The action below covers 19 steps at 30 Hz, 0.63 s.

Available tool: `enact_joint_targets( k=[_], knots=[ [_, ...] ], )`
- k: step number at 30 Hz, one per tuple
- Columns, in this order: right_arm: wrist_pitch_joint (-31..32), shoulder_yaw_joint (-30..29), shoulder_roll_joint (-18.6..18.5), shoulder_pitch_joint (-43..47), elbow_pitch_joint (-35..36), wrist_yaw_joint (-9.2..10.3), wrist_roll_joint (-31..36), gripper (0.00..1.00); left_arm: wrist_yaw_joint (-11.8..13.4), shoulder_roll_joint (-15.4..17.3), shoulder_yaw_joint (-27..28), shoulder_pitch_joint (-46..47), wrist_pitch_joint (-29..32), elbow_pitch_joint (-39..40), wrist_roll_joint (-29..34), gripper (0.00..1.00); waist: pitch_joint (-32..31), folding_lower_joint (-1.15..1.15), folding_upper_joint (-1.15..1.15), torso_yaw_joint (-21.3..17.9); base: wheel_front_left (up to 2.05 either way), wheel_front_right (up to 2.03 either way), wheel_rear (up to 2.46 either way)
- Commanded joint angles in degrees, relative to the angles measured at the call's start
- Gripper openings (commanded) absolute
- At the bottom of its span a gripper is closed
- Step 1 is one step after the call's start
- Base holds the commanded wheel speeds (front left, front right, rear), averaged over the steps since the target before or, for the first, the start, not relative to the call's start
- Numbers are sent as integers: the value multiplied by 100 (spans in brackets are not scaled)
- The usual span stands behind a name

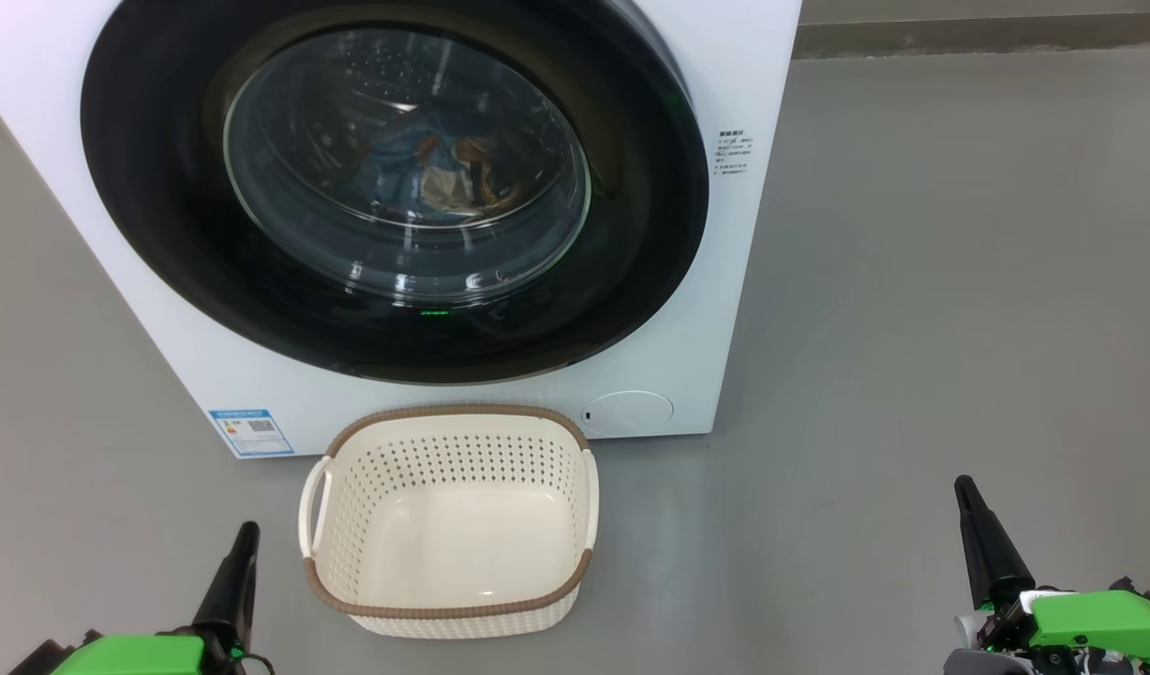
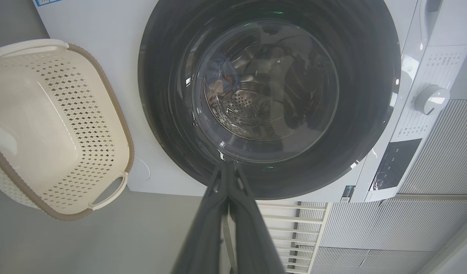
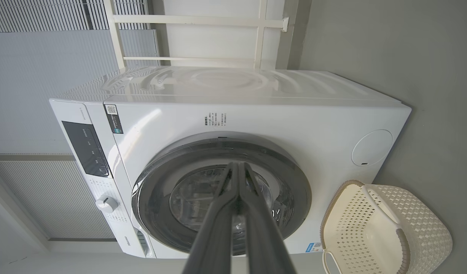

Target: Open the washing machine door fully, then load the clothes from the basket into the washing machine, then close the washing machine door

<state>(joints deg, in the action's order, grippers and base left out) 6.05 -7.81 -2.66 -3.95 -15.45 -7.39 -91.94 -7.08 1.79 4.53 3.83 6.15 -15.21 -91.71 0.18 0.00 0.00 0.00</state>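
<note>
Door: round glossy black washing machine door (image 1: 354, 248), shut on the boxy white washing machine (image 1: 734, 281).
Clothes: we see soft blue clothes (image 1: 434, 173) inside, through that door.
Basket: cream perforated plastic basket (image 1: 457, 412) on the grey floor (image 1: 912, 375), just before the machine.
Grippers: left gripper (image 1: 248, 532) and right gripper (image 1: 964, 489), both pressed together, apart from the basket.

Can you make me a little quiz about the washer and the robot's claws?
1. True or false: the basket is empty.
2. Pick one. Where are the clothes?
A. in the basket
B. inside the washer, behind its closed door
C. on top of the washer
3. Fill the gap: the left claw and the right claw are both ___ (open or shut).

Key: 1 true; 2 B; 3 shut.
</note>
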Motion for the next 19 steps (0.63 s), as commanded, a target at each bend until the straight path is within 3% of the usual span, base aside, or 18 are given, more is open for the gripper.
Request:
enact_joint_targets(
  k=[1,19],
  knots=[
    [44,129,-21,-224,143,-10,-23,0,-41,109,197,236,33,116,-47,0,0,0,0,0,0,0,0],
    [43,129,-21,-224,143,-10,-23,0,-41,109,197,236,33,117,-47,0,0,0,0,0,0,0,0]
  ],
)
